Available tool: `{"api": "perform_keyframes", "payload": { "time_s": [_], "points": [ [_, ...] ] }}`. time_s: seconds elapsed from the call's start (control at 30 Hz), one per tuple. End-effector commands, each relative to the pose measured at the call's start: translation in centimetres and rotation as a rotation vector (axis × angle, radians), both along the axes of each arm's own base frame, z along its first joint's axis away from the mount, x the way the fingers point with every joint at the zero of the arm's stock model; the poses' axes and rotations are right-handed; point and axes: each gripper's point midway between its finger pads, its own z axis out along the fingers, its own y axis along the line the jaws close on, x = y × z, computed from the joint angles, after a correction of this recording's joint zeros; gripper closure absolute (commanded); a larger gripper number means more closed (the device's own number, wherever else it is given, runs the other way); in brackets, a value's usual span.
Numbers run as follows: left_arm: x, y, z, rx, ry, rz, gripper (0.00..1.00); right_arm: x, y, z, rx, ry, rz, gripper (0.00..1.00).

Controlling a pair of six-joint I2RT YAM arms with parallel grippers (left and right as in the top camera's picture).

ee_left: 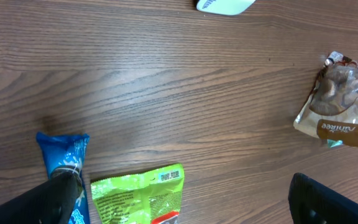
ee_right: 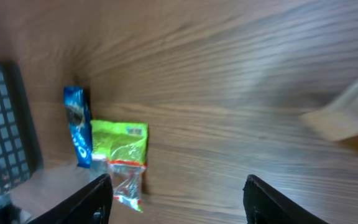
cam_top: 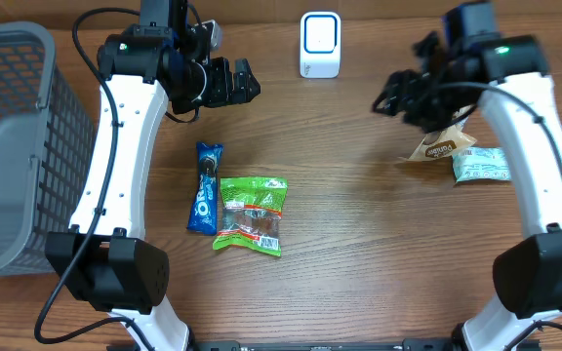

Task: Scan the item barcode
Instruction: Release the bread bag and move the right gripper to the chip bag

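Note:
The white barcode scanner (cam_top: pixel 320 44) stands at the back centre of the table. A blue cookie pack (cam_top: pixel 205 188) and a green snack bag (cam_top: pixel 252 214) lie side by side at mid-left. A brown pouch (cam_top: pixel 444 146) and a pale teal packet (cam_top: pixel 481 166) lie at the right. My left gripper (cam_top: pixel 237 83) hovers open, behind the blue pack and left of the scanner, holding nothing. My right gripper (cam_top: pixel 398 97) is open and empty, just up and left of the brown pouch. The left wrist view shows the green bag (ee_left: pixel 138 196) between wide fingers (ee_left: pixel 42 199).
A grey mesh basket (cam_top: pixel 8 146) fills the left edge of the table. In the right wrist view the basket (ee_right: pixel 2 124) lies far left, with the blue pack (ee_right: pixel 76 127) and green bag (ee_right: pixel 120 149) beside it; the image is motion-blurred.

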Motion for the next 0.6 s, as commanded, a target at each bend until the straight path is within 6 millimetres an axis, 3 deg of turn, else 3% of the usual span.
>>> {"api": "perform_keyframes", "payload": {
  "time_s": [0.0, 0.37, 0.57],
  "points": [
    [0.3, -0.2, 0.6, 0.005, -0.022, -0.010, 0.00, -1.0, 1.8, -1.6, 0.029, 0.050, -0.014, 0.31],
    [0.3, -0.2, 0.6, 0.005, -0.022, -0.010, 0.00, -4.0, 8.8, -9.5, 0.075, 0.152, -0.049, 0.31],
    [0.3, -0.2, 0.6, 0.005, -0.022, -0.010, 0.00, -6.3, 11.9, -11.4, 0.078, 0.189, -0.021, 0.31]
  ]
}}
